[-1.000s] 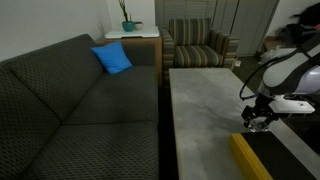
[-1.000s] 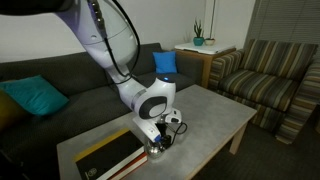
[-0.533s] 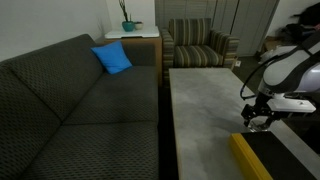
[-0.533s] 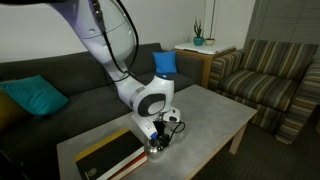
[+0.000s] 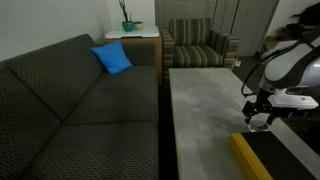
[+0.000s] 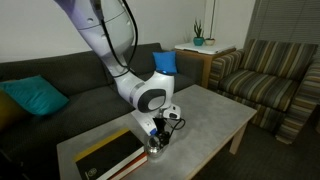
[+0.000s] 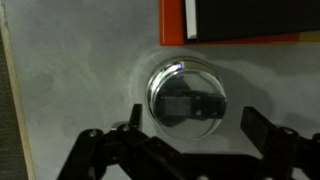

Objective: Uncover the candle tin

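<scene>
The candle tin (image 7: 188, 92) is a small round shiny metal tin with its flat lid on, resting on the grey table just beside the long black box. In the wrist view my gripper (image 7: 192, 125) is open and hangs right above the tin, one finger on each side, not touching it. In both exterior views the gripper (image 5: 259, 118) (image 6: 159, 137) points down at the table near the box's end. The tin shows as a small silvery spot (image 6: 155, 147) under the fingers in both.
The long yellow-edged black box (image 5: 252, 156) (image 6: 104, 158) (image 7: 240, 18) lies close to the tin. The grey table (image 5: 200, 110) (image 6: 205, 115) stands beside a dark sofa (image 5: 80, 110) with a blue cushion (image 5: 113, 58). A striped armchair (image 6: 270, 85) is beyond.
The gripper has risen slightly above the tin. The tin and the box have not moved.
</scene>
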### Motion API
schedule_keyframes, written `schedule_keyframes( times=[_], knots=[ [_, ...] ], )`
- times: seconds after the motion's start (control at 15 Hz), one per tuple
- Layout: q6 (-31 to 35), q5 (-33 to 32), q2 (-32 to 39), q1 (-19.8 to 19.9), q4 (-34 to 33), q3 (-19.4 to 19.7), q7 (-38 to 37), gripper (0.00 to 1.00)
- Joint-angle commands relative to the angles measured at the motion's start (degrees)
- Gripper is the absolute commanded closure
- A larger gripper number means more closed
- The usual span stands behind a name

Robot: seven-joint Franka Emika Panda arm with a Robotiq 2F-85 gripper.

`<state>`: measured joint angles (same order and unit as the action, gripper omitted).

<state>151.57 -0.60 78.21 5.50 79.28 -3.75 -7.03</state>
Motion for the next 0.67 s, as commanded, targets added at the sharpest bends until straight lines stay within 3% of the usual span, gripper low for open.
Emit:
schedule_keyframes(
  times=[0.0, 0.2, 0.27, 0.33, 0.47, 0.6],
  knots=[
    [-2.04, 2.55, -0.19, 0.37, 0.56, -0.03, 2.57, 0.00],
    [-2.09, 3.44, -0.16, 0.39, 0.96, 0.08, 2.58, 0.00],
    [-2.12, 3.64, -0.23, 0.35, 1.06, 0.16, 2.40, 0.06],
    [-2.21, 3.74, -0.29, 0.17, 1.11, 0.37, 2.16, 0.27],
    [-2.15, 4.10, -0.43, 0.07, 1.21, 0.47, 1.91, 0.32],
    [-2.13, 4.17, -0.65, -0.13, 1.38, 0.74, 1.68, 0.47]
  ],
)
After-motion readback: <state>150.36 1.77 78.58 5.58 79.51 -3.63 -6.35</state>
